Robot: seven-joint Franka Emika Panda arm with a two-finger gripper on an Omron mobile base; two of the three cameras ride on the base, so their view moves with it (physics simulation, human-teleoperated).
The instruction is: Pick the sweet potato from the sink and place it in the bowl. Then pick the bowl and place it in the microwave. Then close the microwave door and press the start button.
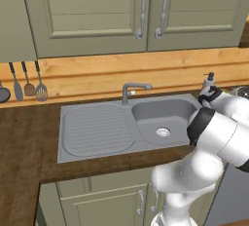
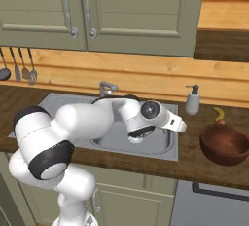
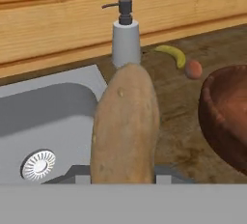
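The orange-brown sweet potato [image 3: 126,131] stands close up in the hand view, gripped at its lower end, and my gripper [image 3: 124,175] is shut on it. Seen from the right base view, the gripper [image 2: 178,124] is above the right rim of the grey sink [image 2: 163,144], a short way left of the dark reddish-brown bowl [image 2: 224,144]. The bowl [image 3: 226,117] rests on the wooden counter at the right of the hand view and looks empty. The sink's basin [image 1: 163,118] holds nothing but its drain [image 3: 37,164]. The microwave and its door are out of view.
A grey soap dispenser [image 2: 193,100] stands against the wall behind the sink's right corner. A yellow banana [image 3: 172,54] and a small reddish fruit [image 3: 193,69] lie behind the bowl. The faucet [image 1: 132,91] rises behind the basin. Utensils [image 1: 29,81] hang at left.
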